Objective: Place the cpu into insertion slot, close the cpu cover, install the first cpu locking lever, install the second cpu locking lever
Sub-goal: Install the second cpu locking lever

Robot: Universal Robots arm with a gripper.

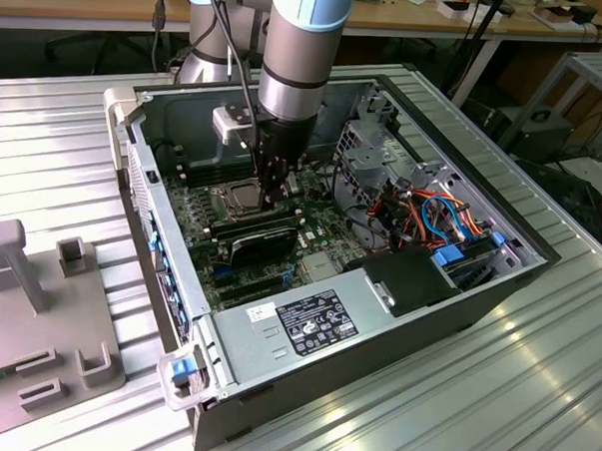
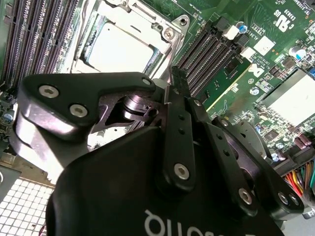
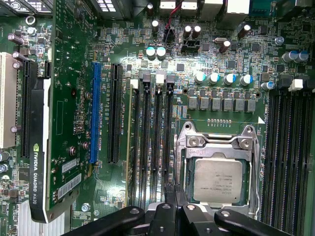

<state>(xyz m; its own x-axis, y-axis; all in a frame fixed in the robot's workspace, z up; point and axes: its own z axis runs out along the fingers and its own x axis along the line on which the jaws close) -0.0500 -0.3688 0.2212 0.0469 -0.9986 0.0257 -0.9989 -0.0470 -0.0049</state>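
The arm reaches down into the open computer case point(image 1: 448, 292), which lies on its side on the ribbed metal tabletop point(image 1: 533, 395). Its fingers point(image 1: 274, 189) hang just above the green circuit board point(image 3: 74, 73), beside the socket point(image 3: 189, 147). In the first wrist view the chip point(image 3: 220, 179) already sits flat in that socket, its dull silver top showing through the window of the metal cover frame point(image 3: 219, 142), which lies down around it. The fingertips point(image 3: 175, 192) come to one dark point touching or nearly touching the edge of the cover, between it and the long black memory slots point(image 3: 152, 147) (they look pressed together, pinching nothing). In the second wrist view the chip point(image 2: 120, 49) lies just beyond the fingertip point(image 2: 177, 78).
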